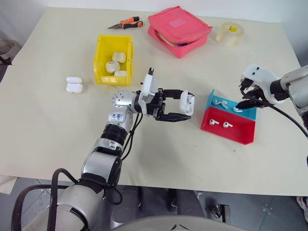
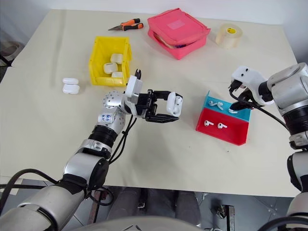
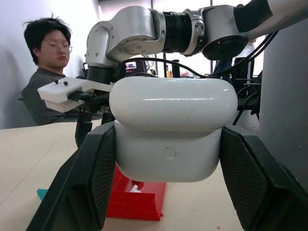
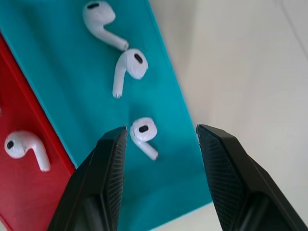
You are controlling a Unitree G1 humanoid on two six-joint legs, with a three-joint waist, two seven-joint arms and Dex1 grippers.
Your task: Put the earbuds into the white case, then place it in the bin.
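Observation:
My left gripper [image 1: 185,106] is shut on the white case [image 1: 186,103], holding it above the table just left of the trays; the left wrist view shows the case [image 3: 168,130] clamped between both fingers. Several earbuds lie in the teal tray [image 1: 211,97], one [image 4: 143,131] right under my right gripper [image 4: 161,134], which hangs open over the tray's right end [image 1: 248,101] with nothing held. Two more earbuds [image 1: 220,123] rest in the red tray [image 1: 231,134]. The yellow bin [image 1: 102,57] stands at the back left with three white cases inside.
One open white case lies left of the bin. A pink pouch [image 1: 178,30], a tape roll [image 1: 229,33] and orange-handled pliers [image 1: 126,23] sit along the far edge. A person [image 3: 48,72] sits across the table.

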